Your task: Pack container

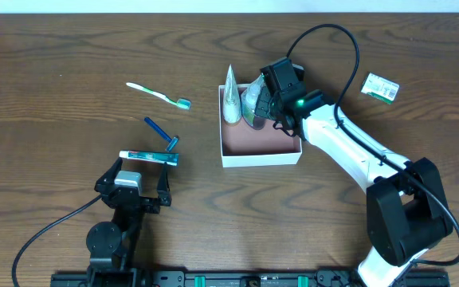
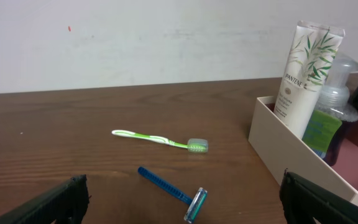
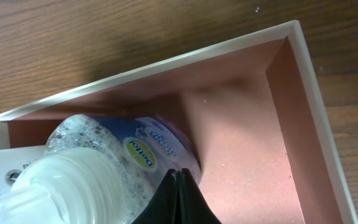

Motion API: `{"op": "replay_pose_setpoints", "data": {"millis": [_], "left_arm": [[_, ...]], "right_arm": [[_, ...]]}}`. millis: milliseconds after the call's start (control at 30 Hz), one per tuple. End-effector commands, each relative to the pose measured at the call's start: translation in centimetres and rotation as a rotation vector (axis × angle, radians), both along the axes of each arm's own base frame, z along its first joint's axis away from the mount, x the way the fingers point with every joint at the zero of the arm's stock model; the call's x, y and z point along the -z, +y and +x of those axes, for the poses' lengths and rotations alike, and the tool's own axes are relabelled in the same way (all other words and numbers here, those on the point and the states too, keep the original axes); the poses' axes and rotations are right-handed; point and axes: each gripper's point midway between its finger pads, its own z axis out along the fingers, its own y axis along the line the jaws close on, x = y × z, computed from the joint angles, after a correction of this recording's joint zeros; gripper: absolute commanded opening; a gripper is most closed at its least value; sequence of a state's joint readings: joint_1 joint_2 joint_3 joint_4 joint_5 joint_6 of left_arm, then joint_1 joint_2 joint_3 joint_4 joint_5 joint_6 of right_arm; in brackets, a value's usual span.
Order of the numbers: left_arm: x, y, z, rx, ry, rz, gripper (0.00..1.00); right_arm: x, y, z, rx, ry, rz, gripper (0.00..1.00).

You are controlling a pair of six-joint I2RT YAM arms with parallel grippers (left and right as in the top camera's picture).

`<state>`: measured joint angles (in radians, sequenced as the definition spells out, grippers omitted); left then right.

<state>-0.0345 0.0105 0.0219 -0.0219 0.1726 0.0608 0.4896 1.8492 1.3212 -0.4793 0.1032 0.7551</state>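
Observation:
The container (image 1: 261, 159) is a white-walled box with a reddish-brown floor at the table's middle; it also shows in the left wrist view (image 2: 297, 158) and the right wrist view (image 3: 241, 134). A white Pantene tube (image 1: 231, 100) (image 2: 303, 81) and a clear Dettol bottle (image 1: 253, 100) (image 2: 335, 102) (image 3: 104, 149) stand in its far left corner. My right gripper (image 1: 268, 109) (image 3: 179, 172) is shut and empty, right beside the bottle over the container's floor. My left gripper (image 1: 134, 185) (image 2: 185, 214) is open and empty, raised at the near left.
A blue razor (image 1: 162, 133) (image 2: 169, 186) and a green toothbrush (image 1: 159, 94) (image 2: 160, 140) lie left of the container. A toothpaste box (image 1: 148, 157) lies just in front of my left gripper. A small green packet (image 1: 380, 87) lies at the far right.

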Motion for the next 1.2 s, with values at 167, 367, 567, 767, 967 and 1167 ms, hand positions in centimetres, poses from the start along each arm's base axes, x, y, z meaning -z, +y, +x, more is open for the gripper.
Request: {"op": "replay_pose_setpoints", "data": {"millis": [167, 367, 567, 767, 967, 1167], "left_arm": [[1.6, -0.1, -0.1, 0.01, 0.044, 0.014, 0.98], [1.6, -0.1, -0.1, 0.01, 0.044, 0.014, 0.98], [1.6, -0.1, -0.1, 0.01, 0.044, 0.014, 0.98], [1.6, -0.1, -0.1, 0.01, 0.044, 0.014, 0.98], [1.6, -0.1, -0.1, 0.01, 0.044, 0.015, 0.98], [1.6, -0.1, -0.1, 0.01, 0.044, 0.015, 0.98]], "right_arm": [[-0.4, 2.0, -0.5, -0.016, 0.003, 0.043, 0.01], [-0.3, 2.6, -0.9, -0.031, 0.006, 0.044, 0.01], [-0.3, 2.5, -0.9, -0.032, 0.006, 0.039, 0.01], [-0.3, 0.8, -0.2, -0.022, 0.002, 0.011, 0.01], [-2.3, -1.2, 0.6, -0.021, -0.04, 0.005, 0.01], [-8.0, -3.6, 0.8, -0.029, -0.155, 0.017, 0.15]]}}
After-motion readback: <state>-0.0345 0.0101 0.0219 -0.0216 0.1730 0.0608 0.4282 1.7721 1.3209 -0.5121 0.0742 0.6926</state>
